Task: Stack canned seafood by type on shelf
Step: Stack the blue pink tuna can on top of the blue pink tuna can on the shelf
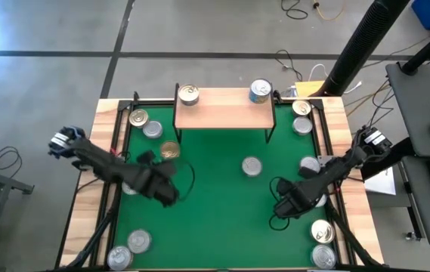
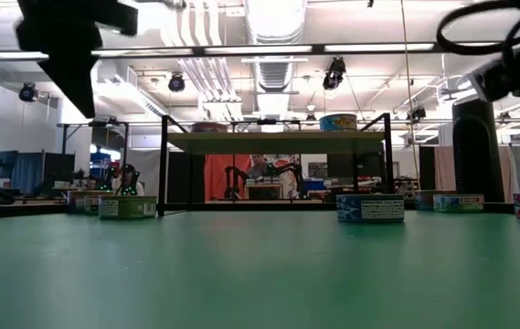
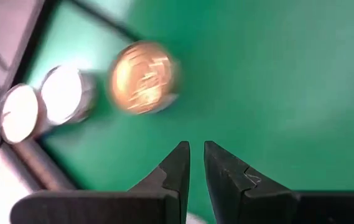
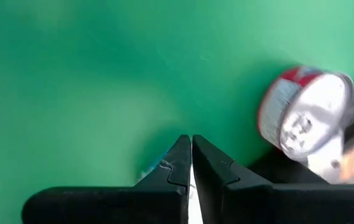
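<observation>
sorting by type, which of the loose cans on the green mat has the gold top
The gold-topped can just ahead of the left gripper, below the shelf's left end; the others nearby are silver or paler gold.

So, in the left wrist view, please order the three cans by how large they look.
1. gold-topped can, largest.
2. middle silver-topped can.
3. pale gold-topped can at the edge, though nearness may explain the differences.

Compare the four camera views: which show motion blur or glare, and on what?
Left wrist view: the round gold-topped metal can is smeared by blur. Right wrist view: the red-sided silver can is blurred and glaring. High view: sharp except for the blurred left gripper, with glints on can lids. Low view: ceiling lights are bright, and the arms above are dark silhouettes.
</observation>
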`<state>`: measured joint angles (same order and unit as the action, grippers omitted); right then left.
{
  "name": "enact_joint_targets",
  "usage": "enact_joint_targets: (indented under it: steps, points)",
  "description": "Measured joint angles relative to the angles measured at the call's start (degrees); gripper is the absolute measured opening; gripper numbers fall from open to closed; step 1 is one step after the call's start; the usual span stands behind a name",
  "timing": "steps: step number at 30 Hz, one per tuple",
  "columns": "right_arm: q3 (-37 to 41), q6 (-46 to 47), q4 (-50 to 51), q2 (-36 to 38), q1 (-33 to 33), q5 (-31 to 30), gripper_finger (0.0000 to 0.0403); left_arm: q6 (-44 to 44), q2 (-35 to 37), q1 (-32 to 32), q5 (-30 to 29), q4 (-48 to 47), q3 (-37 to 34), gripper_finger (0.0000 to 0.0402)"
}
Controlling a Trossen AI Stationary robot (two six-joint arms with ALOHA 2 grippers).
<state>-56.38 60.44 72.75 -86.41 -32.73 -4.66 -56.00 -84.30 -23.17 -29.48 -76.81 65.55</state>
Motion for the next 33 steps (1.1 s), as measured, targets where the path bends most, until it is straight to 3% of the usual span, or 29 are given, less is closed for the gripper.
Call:
enact_joint_targets:
  steps: [4, 7, 20, 24, 29, 33]
  points:
    - [-1.41, -2.31, -2.16, 0.00, 0.00, -0.20, 0.0009, 0.49, 5.10, 3.24, -1.77, -3.72, -3.16, 0.0033]
    - [-2.12, -3.37, -2.61, 0.00, 0.00, -1.40, 0.0009, -4.20, 9.45, 3.79, -8.35, -3.42, -5.61, 0.0033]
    - [-2.49, -4.12, -3.24, 0.00, 0.02, -3.20, 0.0009, -55.57, 32.04, 11.86, -40.28, -3.34, -13.26, 0.0033]
    - [-2.49, -4.08, -3.75, 0.00, 0.02, -5.05, 0.0009, -60.29, 35.11, 13.90, -47.44, 3.65, -17.38, 0.0033]
    - [-2.47, -4.13, -4.75, 0.00, 0.04, -6.08, 0.0009, -61.20, 36.48, 19.75, -48.82, 14.19, -23.92, 0.0033]
    - [-2.45, -4.12, -6.49, 0.00, -0.02, -6.04, 0.0009, -66.67, 36.95, 26.56, -45.23, 19.85, -28.46, 0.0033]
